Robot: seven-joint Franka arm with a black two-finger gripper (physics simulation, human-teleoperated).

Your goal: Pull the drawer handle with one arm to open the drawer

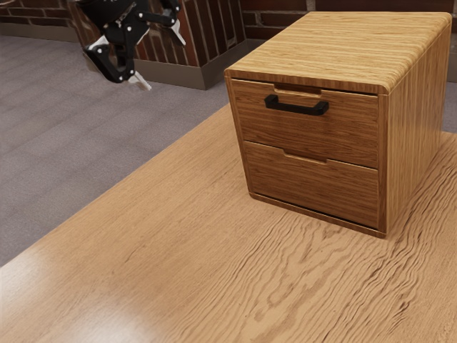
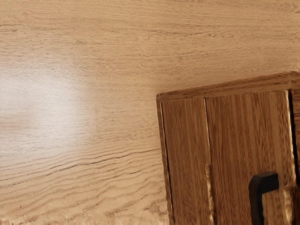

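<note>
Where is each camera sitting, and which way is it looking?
Exterior view: sits off to the arm's side, above the table, looking down and across at the front of the cabinet and its black handle; the gripper hangs at the upper left.
Wrist view: sits on the arm's hand, looking down at the table and the cabinet front, with one end of the handle.
Shared: the table, the cabinet and the handle.
</note>
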